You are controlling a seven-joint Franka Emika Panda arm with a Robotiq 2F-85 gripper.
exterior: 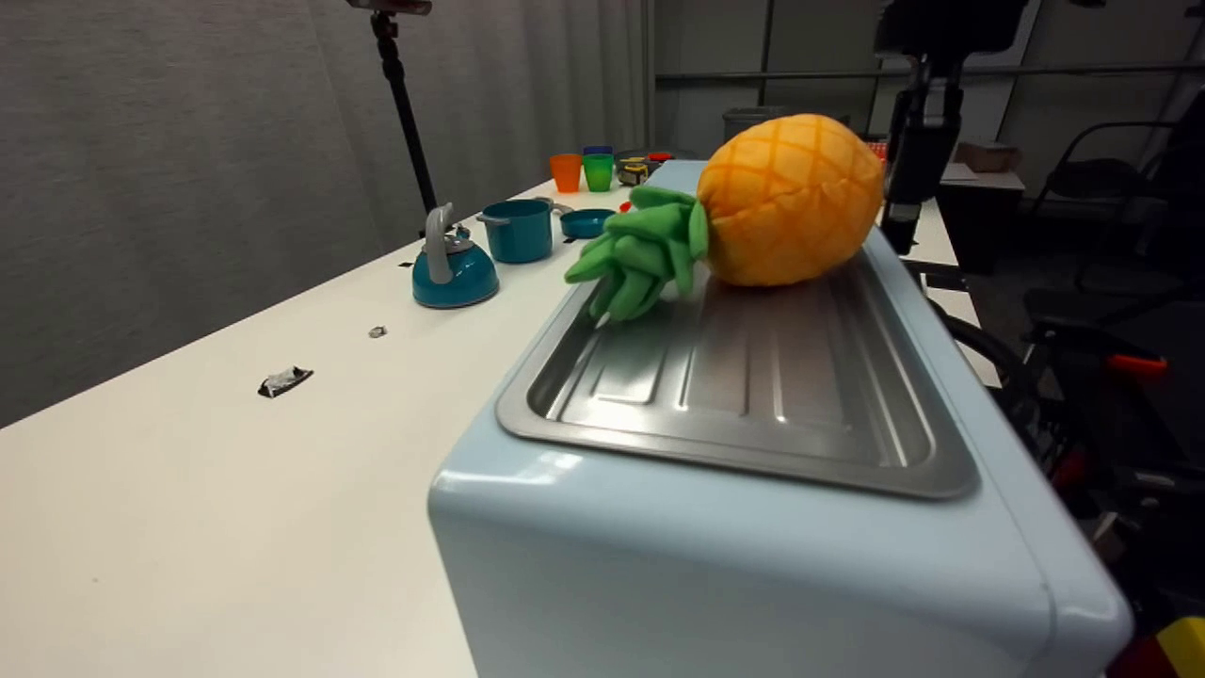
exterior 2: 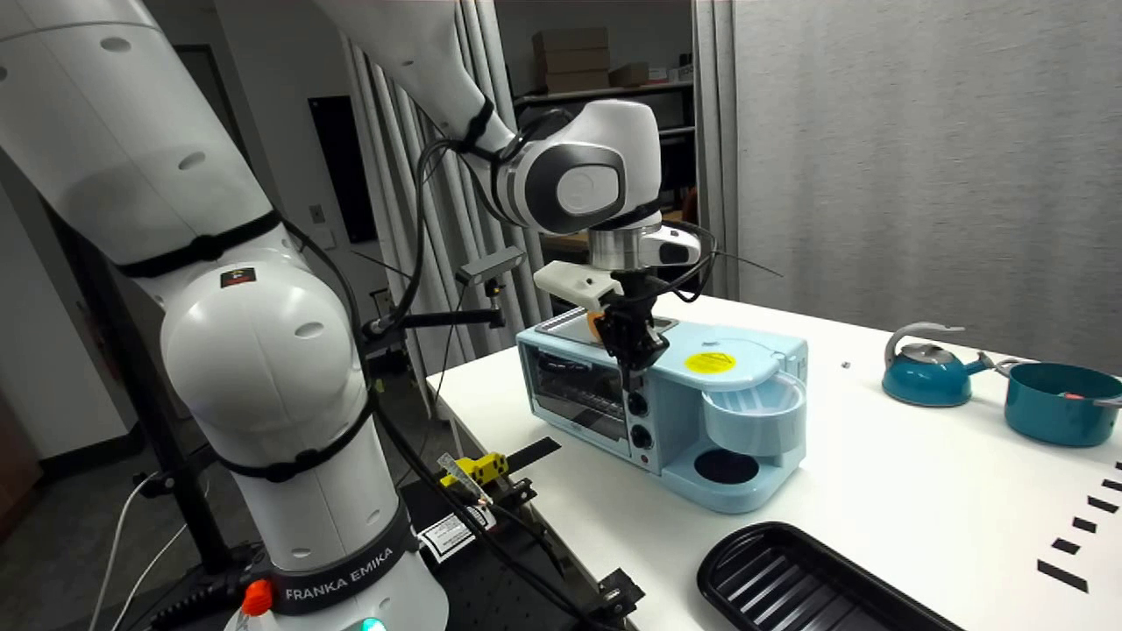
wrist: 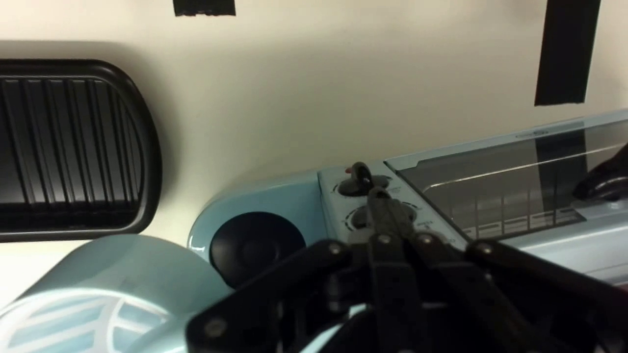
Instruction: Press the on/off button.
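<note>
Table edge (exterior 2: 568,543), free strip (exterior 2: 607,506), oven (exterior 2: 580,399), closed tool (wrist: 383,203)

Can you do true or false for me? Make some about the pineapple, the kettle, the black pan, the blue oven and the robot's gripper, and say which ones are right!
The plush pineapple lies on the metal tray on top of the blue oven. True.

The gripper is wide open. False: the gripper is shut.

The kettle is red. False: the kettle is teal, with a grey handle.

A yellow sticker is on top of the blue oven. True.

The black pan is inside the blue oven. False: the black pan lies on the table.

There are dark knobs on the front of the blue oven. True.
</note>
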